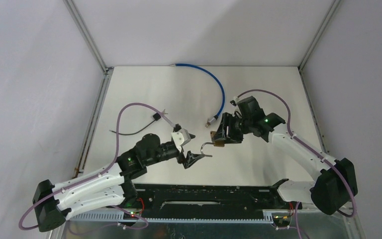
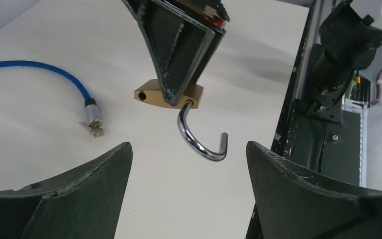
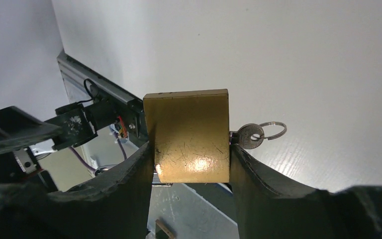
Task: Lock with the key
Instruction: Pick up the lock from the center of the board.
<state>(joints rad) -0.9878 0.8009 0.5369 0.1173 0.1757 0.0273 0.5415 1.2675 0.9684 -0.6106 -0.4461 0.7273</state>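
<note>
Here we see a white table (image 1: 149, 89), pale walls (image 1: 30, 74); right gripper (image 3: 191, 152) clamps brass padlock (image 3: 188, 124), left gripper (image 2: 189, 164) gapes wide, empty.

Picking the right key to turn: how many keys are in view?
2. One key sits in the brass padlock clamped by the right gripper; a second small key lies at the metal end of the blue cable. More may be hidden.
</note>
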